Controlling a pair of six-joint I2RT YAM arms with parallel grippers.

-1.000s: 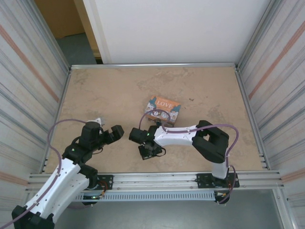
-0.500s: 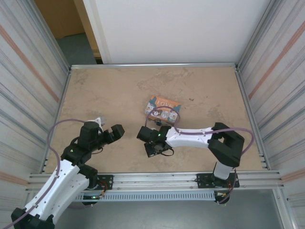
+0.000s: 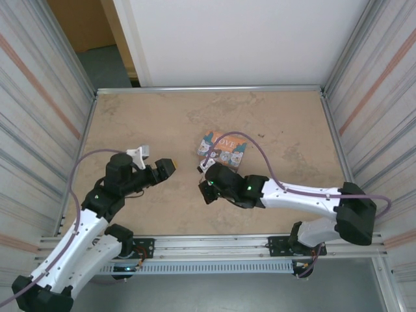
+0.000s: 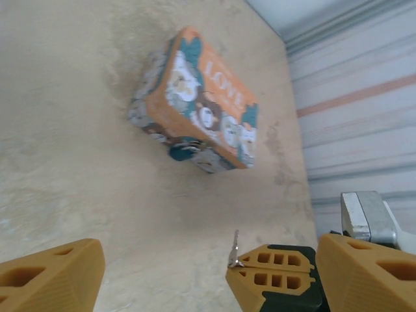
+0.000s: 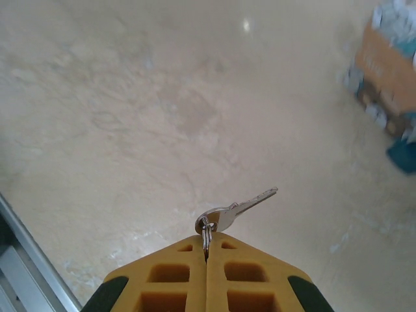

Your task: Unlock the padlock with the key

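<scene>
The tiny blue padlock (image 4: 184, 151) with its silvery shackle (image 4: 208, 160) hangs at the near side of the "LOVE" tin (image 4: 201, 104), and shows as a blue patch (image 5: 403, 156) at the right edge of the right wrist view. My right gripper (image 5: 207, 244) is shut on the ring of a small silver key (image 5: 239, 208), whose blade sticks out to the upper right. From above, this gripper (image 3: 207, 187) hovers just in front of the tin (image 3: 223, 149). My left gripper (image 4: 209, 260) is open and holds nothing; the right fingers (image 4: 273, 270) with the key (image 4: 234, 250) lie between its jaws' view.
A sandy table (image 3: 162, 123) is fenced by a metal rail (image 3: 208, 88) at the back and corrugated walls on both sides. The right arm's elbow (image 3: 354, 214) juts out to the right, its cable looping over the tin.
The right arm has stretched out and its gripper has shifted up toward the tin with the key. The left gripper has risen and moved right, toward the right gripper.
</scene>
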